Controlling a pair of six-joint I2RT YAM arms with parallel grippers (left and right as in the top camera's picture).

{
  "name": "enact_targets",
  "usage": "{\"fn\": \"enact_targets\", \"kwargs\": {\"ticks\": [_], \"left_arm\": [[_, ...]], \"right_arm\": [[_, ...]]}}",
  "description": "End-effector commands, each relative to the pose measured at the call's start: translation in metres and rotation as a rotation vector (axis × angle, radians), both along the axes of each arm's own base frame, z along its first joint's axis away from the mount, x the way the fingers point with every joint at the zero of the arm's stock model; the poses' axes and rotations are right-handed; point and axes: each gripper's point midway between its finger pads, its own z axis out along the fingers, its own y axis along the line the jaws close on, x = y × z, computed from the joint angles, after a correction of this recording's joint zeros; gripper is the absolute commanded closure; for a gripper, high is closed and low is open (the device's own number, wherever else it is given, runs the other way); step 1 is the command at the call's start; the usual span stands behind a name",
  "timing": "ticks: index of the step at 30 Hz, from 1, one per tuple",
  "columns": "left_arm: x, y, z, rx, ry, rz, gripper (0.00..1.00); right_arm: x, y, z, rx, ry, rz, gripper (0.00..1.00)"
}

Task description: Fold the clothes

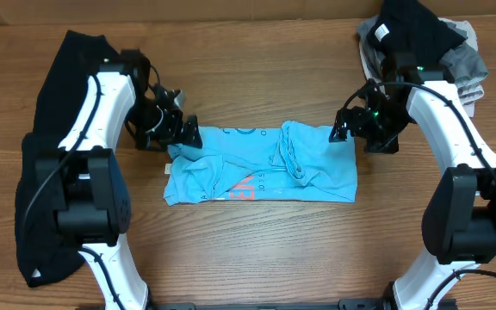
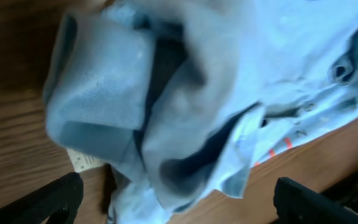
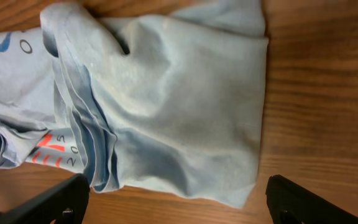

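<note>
Overhead: T-shirt (image 1: 261, 168) lies mid-table (image 1: 257, 250) as a rough, rumpled band. Left gripper (image 1: 182, 133) sits at the shirt's far left corner, right gripper (image 1: 341, 129) at its far right corner.
Left wrist: jaws spread wide, nothing held, with a bunched sleeve (image 2: 98, 93) just under them.
Right wrist: jaws spread, empty, over the shirt's flatter right end with its stacked edges.
Likely light and limp, and the layers will slide. Best to pinch through all layers at the end corners.

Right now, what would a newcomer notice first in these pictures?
A rumpled light blue T-shirt lies in the middle, pink lettering showing. The left gripper and right gripper stand open at its two ends. A black garment lies far left, a grey-and-black clothes pile at the back right.
</note>
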Motion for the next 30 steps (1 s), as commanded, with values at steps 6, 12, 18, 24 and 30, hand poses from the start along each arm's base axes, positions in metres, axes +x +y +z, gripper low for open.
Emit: {"fn": "enact_targets", "kwargs": {"ticks": [6,12,18,24,30], "left_arm": [[-0.025,0.011,-0.040,0.080,0.075,0.013,0.00],[-0.030,0.006,-0.056,0.075,0.078,0.034,0.09],[-0.044,-0.019,-0.070,0.024,0.096,0.004,0.14],[-0.035,-0.029,-0.081,0.028,0.039,0.018,0.72],[-0.021,-0.004,-0.078,0.073,0.023,0.098,0.96]], "right_arm": [[0.016,0.000,0.021,0.002,-0.102,0.009,0.04],[0.016,0.000,0.021,0.002,-0.102,0.009,0.04],[0.016,0.001,0.021,0.007,-0.101,0.005,0.09],[0.015,0.002,0.021,0.014,-0.095,-0.004,0.26],[0.013,0.009,0.019,0.042,-0.083,-0.014,0.63]]}}
